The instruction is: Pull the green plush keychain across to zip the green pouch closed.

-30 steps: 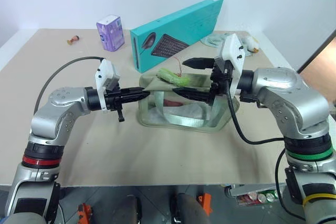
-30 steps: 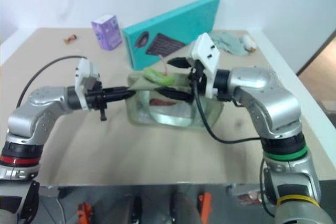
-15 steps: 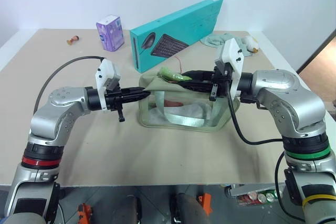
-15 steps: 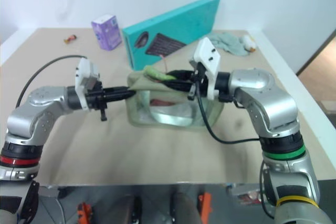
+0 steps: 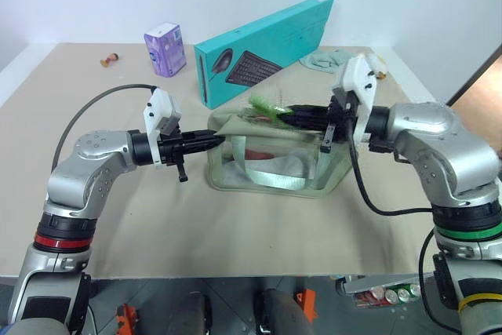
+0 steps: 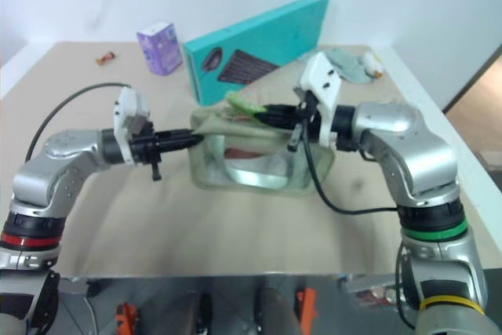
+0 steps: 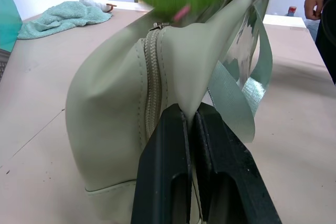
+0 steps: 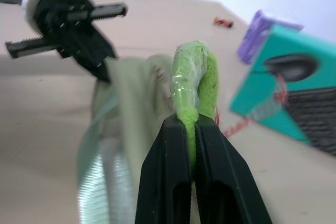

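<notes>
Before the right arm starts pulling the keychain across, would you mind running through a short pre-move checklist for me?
1. Right gripper shut on the green plush keychain: ok.
2. Left gripper shut on the end fabric of the green pouch, anchoring it: ok.
3. Zipper not bunched near the held end: ok.
4. How far the pouch is already zipped: cannot tell.
5. Keychain cord fastened to the zipper pull: cannot tell.
6. Teal keyboard box stands behind the pouch, off the pull line: ok.
</notes>
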`<state>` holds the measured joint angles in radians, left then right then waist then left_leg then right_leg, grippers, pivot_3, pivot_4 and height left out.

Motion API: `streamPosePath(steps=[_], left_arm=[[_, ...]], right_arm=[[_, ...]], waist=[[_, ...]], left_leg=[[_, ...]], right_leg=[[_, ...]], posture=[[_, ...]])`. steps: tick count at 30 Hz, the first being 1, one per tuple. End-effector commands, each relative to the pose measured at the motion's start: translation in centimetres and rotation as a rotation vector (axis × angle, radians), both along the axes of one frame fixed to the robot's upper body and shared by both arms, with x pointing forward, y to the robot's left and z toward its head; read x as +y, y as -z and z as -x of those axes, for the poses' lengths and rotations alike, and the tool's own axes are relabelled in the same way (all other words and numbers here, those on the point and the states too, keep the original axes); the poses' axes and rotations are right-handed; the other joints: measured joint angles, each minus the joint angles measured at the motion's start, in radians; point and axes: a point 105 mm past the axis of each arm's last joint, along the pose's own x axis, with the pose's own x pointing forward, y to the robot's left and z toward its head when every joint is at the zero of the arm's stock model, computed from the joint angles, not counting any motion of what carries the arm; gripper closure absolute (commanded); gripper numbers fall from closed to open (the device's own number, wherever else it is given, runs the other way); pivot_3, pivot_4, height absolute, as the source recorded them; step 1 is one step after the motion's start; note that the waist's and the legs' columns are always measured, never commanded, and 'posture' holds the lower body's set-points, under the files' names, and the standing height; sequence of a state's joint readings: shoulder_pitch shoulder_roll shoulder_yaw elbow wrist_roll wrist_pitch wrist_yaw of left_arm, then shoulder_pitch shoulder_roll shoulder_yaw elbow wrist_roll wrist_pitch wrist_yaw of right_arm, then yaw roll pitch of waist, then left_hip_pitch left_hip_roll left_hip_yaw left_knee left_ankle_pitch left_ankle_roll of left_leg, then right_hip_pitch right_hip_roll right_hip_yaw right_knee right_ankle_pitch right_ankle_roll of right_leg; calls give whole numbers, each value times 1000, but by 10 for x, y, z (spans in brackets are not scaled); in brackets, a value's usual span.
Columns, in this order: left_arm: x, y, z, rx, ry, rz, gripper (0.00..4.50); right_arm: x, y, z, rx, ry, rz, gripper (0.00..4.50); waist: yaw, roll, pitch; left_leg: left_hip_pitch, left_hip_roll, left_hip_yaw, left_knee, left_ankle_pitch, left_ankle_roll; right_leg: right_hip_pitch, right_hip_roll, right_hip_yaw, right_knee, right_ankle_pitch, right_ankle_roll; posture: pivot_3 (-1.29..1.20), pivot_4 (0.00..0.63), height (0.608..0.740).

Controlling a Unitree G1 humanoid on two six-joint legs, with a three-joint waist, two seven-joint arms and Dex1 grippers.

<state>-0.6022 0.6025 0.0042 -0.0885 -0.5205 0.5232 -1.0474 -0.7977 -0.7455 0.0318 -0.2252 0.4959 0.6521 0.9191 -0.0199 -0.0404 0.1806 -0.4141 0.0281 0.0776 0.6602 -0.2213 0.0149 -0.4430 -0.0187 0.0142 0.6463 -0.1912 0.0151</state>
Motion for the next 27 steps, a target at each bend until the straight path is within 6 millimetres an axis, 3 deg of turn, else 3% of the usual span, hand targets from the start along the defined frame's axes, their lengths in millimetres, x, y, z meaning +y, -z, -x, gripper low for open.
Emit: streamPosePath(steps=[1,7,16,27], left_arm=[[-3,-12,0,-52,7,8,4500],[-7,-10,-1,-42,5,7,4500],[-4,-8,-5,-44,-31,-21,4500],[-7,-11,-6,-67,-40,-31,4500]], right_arm=[[-17,-41,4,-155,35,7,4492],[-32,-54,5,-213,71,59,4492],[-79,-42,7,-201,210,147,4492],[-188,-17,11,-173,595,230,4492]], waist=[[0,0,0],[0,0,0],[1,0,0],[2,0,0]], left_leg=[[0,0,0,0,0,0],[0,0,0,0,0,0],[0,0,0,0,0,0],[0,-1,0,1,0,0]], right_leg=[[0,0,0,0,0,0],[0,0,0,0,0,0],[0,0,0,0,0,0],[1,-1,1,0,0,1]], posture=[[0,150,740],[0,150,740],[0,150,740],[0,150,740]])
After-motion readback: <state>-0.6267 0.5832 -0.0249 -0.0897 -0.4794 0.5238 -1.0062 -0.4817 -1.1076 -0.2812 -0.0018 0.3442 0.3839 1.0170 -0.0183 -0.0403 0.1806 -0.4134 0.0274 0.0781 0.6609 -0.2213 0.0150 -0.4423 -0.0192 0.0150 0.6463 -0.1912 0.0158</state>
